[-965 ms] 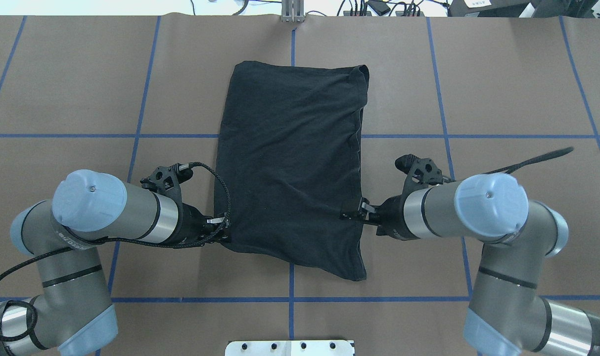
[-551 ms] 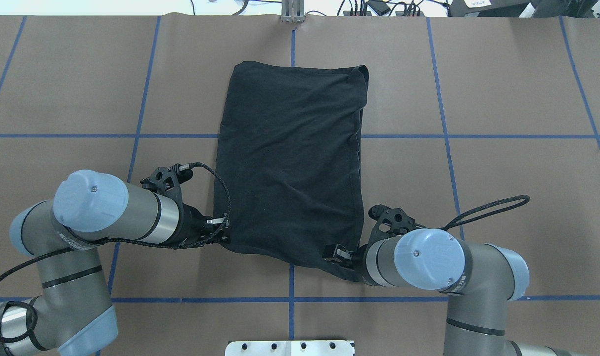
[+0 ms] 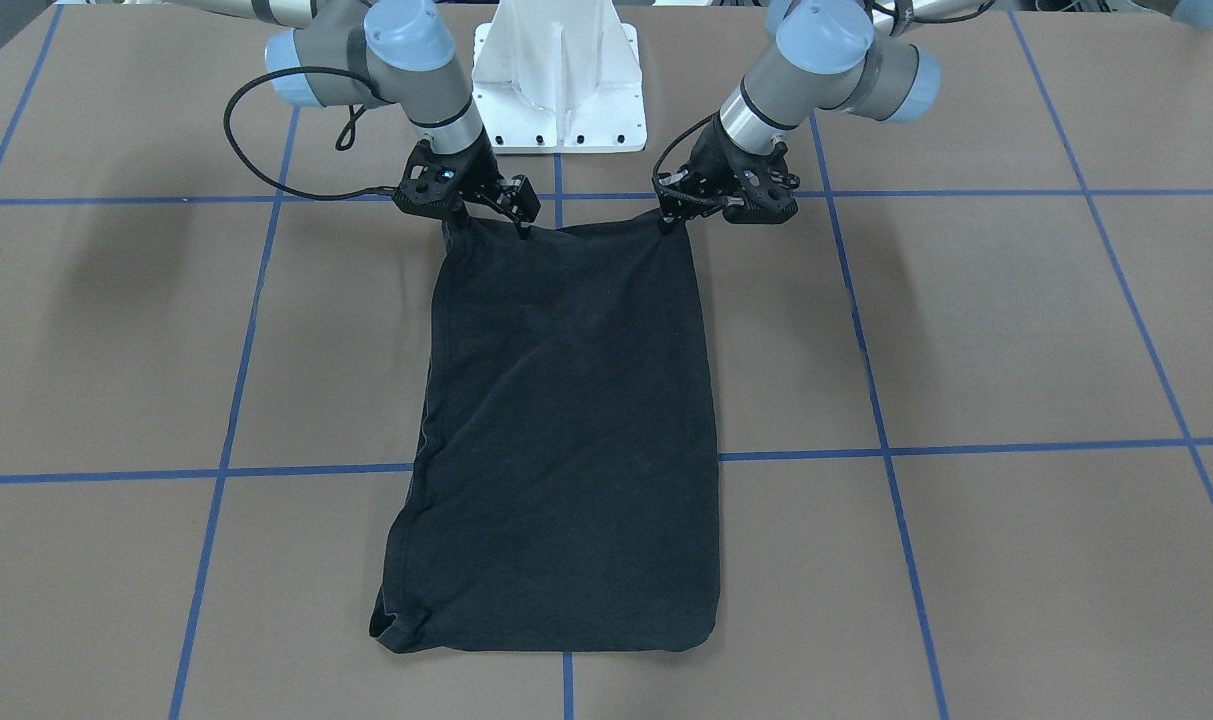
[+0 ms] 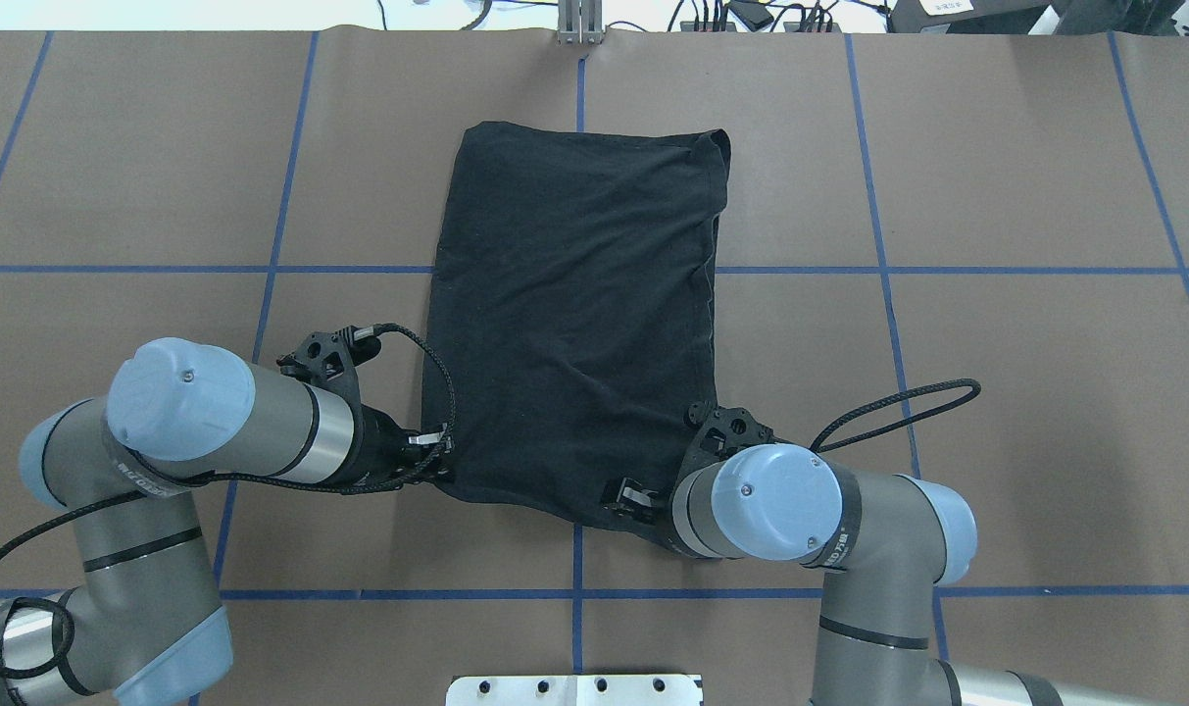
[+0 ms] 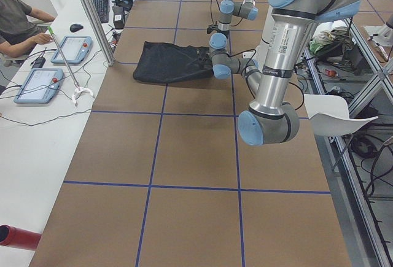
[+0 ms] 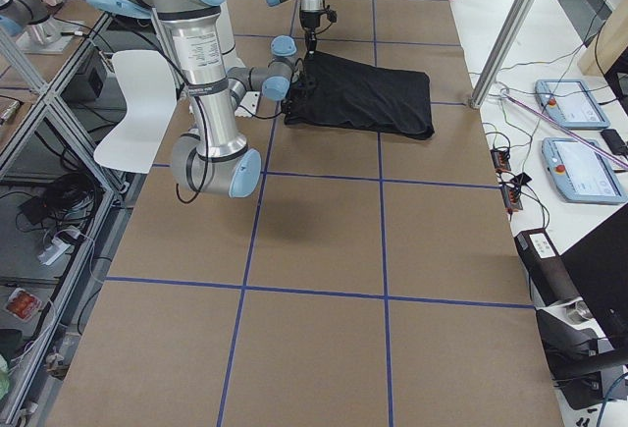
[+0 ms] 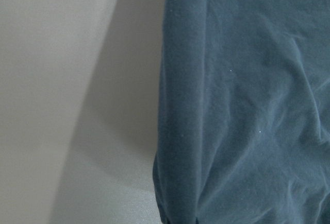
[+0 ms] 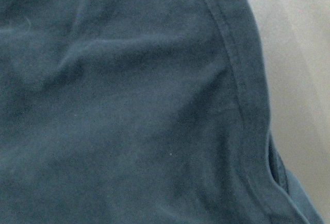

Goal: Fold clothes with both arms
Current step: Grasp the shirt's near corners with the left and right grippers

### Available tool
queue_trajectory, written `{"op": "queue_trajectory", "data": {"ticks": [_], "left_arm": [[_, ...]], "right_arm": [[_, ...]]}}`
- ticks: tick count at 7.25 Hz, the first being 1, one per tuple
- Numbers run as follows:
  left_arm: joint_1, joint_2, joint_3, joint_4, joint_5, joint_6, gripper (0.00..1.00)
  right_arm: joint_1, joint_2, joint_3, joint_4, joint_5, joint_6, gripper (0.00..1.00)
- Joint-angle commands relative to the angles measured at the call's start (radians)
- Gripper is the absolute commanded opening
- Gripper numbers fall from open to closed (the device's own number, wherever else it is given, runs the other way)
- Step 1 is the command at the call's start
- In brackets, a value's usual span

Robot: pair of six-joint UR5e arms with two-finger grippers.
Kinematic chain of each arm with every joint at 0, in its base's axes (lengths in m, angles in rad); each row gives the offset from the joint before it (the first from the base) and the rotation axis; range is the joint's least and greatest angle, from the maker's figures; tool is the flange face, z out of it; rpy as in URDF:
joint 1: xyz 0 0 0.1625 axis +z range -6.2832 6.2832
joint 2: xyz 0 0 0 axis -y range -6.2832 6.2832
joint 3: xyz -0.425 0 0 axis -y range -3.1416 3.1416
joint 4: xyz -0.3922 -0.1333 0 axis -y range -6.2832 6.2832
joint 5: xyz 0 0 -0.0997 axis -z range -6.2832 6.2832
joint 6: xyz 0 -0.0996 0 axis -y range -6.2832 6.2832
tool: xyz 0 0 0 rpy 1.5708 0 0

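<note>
The black T-shirt lies flat on the brown table as a long folded rectangle, plain side up, with no print showing. My left gripper is shut on its near left corner, a little above the table. My right gripper hovers over the near right corner, fingers spread apart on either side of the cloth. Both wrist views are filled with dark fabric and a hemmed edge beside bare table. The shirt's far end lies free.
The white pedestal base stands just behind the shirt's near end. Blue tape lines grid the table. A metal post rises at the far edge. A person sits at a side desk with tablets; a white chair stands behind the robot.
My right arm has swung from the shirt's right edge toward me and inward, down to the near right corner. The left arm and the shirt have stayed put.
</note>
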Motion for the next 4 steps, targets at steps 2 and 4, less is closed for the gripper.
{"op": "queue_trajectory", "data": {"ticks": [2,4], "left_arm": [[0.005,0.000,0.000,0.000,0.002,0.000,0.00],[0.005,-0.002,0.000,0.000,0.000,0.000,0.00]], "right_arm": [[0.015,-0.002,-0.014,-0.001,0.010,-0.002,0.99],[0.014,-0.001,-0.021,-0.001,0.010,-0.002,0.99]]}}
